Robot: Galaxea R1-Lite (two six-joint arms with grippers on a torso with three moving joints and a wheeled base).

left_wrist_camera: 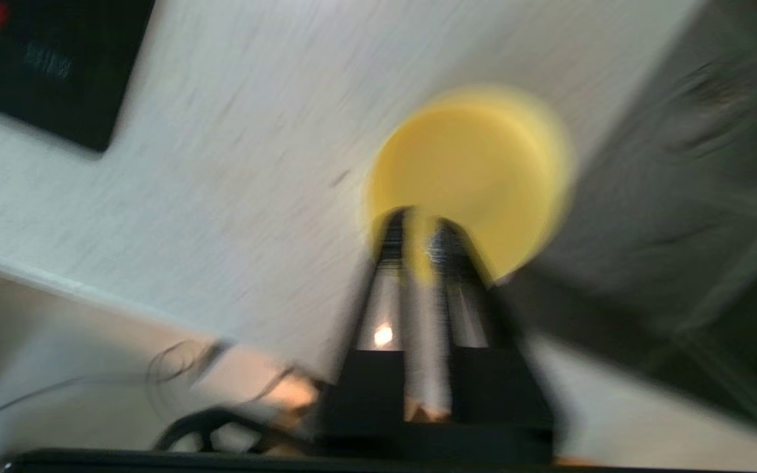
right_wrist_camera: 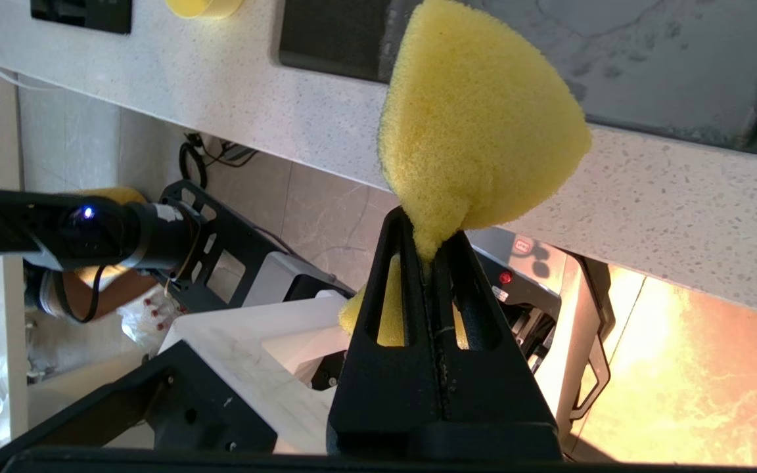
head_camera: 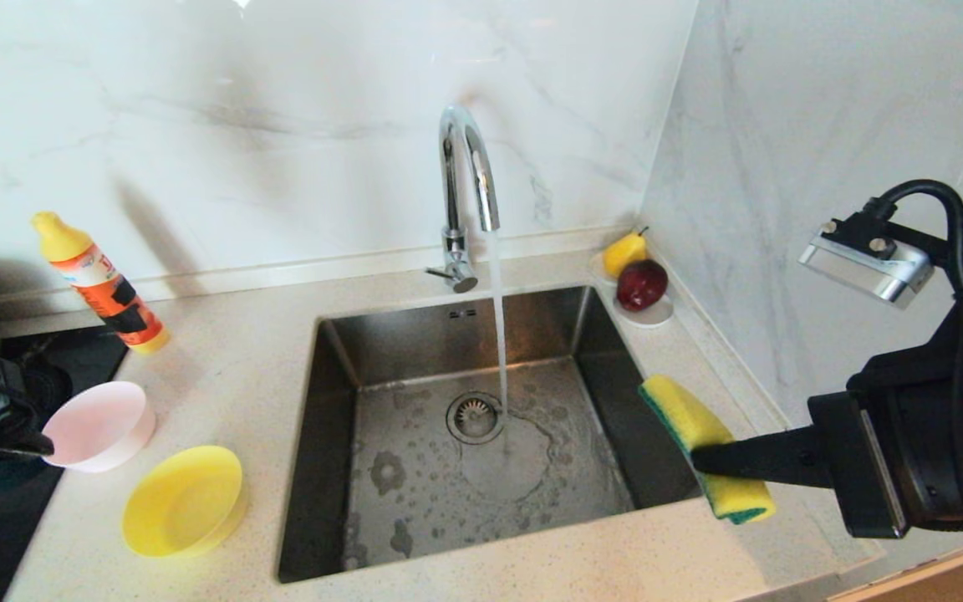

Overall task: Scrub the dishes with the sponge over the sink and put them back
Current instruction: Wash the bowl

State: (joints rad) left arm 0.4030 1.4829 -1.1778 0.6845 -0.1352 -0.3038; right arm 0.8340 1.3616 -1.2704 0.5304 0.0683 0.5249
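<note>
Yellow sponge pinched in right tool

Sink: brushed steel, dull sheen, floor wet and water-spotted. Tap: polished chrome, mirror-bright. Worktop: pale speckled stone-look surface, smooth, low gloss. Wall panels: white marble-look with grey veining, glossy. Yellow bowl and pink bowl: smooth plastic, satin finish. Sponge: yellow open-pored foam, coarse and fuzzy; green scouring face along one side, rougher. Right gripper fingers: matt black plastic. Bottle: glossy plastic with printed label. Red fruit: waxy shine.
</note>
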